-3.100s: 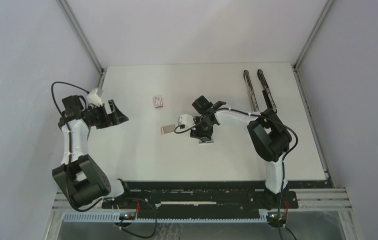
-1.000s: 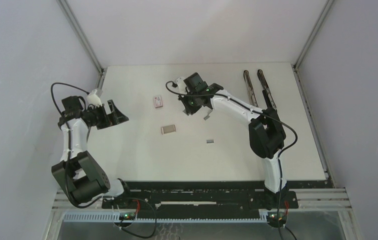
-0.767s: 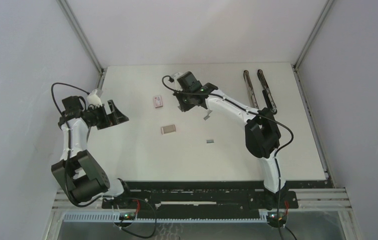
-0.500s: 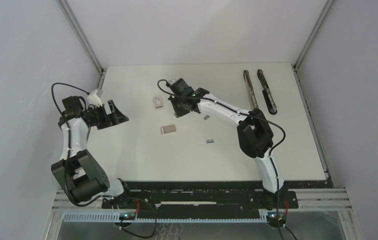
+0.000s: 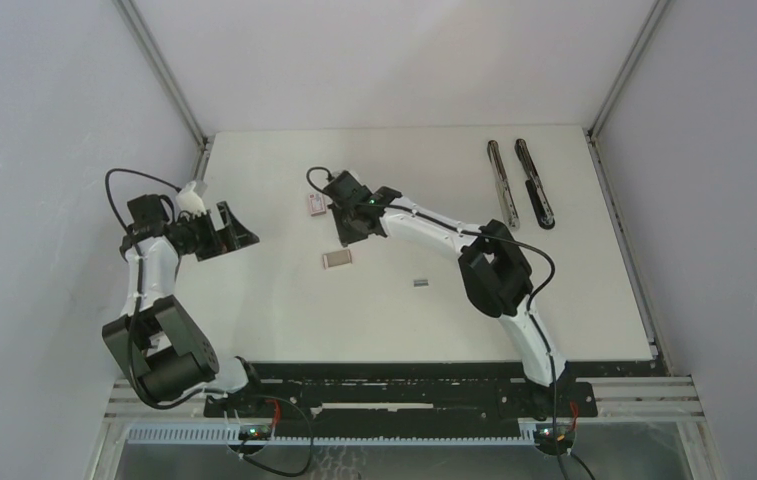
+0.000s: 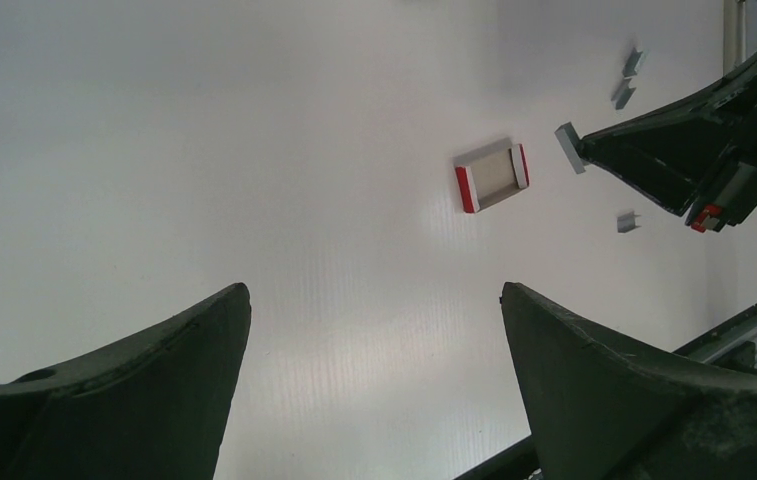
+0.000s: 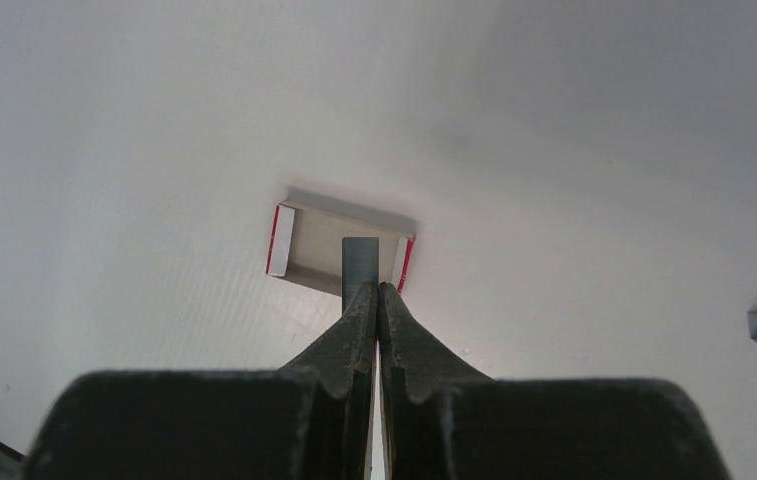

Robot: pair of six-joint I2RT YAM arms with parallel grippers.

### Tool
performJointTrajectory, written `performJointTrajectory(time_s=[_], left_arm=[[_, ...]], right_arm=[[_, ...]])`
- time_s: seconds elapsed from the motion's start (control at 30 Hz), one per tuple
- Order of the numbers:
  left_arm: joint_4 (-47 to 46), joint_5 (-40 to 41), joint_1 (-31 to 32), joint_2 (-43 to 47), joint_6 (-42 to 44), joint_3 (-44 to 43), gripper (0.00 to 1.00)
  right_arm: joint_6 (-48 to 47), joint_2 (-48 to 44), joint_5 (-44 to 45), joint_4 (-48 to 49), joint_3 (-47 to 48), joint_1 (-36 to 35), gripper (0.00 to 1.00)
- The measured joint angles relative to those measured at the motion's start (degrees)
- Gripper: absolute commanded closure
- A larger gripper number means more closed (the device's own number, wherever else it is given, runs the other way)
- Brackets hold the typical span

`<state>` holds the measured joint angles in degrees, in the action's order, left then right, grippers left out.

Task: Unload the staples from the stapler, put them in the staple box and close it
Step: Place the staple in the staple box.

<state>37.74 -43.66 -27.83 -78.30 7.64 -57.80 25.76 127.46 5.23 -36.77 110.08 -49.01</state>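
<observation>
My right gripper (image 7: 375, 287) is shut on a short grey strip of staples (image 7: 360, 262), which sticks out past the fingertips. It hangs over a small open white-and-red box (image 7: 339, 250). From above, the right gripper (image 5: 345, 236) is left of the table's middle, just behind that box (image 5: 338, 259). Another strip of staples (image 5: 420, 283) lies on the table nearer the arms. The stapler (image 5: 532, 185) lies opened out flat at the back right. My left gripper (image 5: 244, 228) hovers open at the left edge with nothing between its fingers (image 6: 194, 340).
A second small white-and-red box (image 5: 316, 204) lies behind and left of the right gripper. In the left wrist view, two more loose grey strips (image 6: 629, 78) lie beyond the right gripper (image 6: 594, 145). A black rail (image 5: 404, 372) runs along the near table edge.
The right arm has swung left and slightly nearer, carrying the staple strip from the back middle to above the open box. The left arm has not moved.
</observation>
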Motion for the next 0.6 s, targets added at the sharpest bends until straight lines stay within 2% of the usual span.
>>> performJointTrajectory(time_s=[0.6], left_arm=[[-1.7, -0.1, 0.0, -0.2, -1.0, 1.1, 0.00]], right_arm=[[2.6, 6.8, 6.1, -2.1, 4.0, -3.5, 1.00]])
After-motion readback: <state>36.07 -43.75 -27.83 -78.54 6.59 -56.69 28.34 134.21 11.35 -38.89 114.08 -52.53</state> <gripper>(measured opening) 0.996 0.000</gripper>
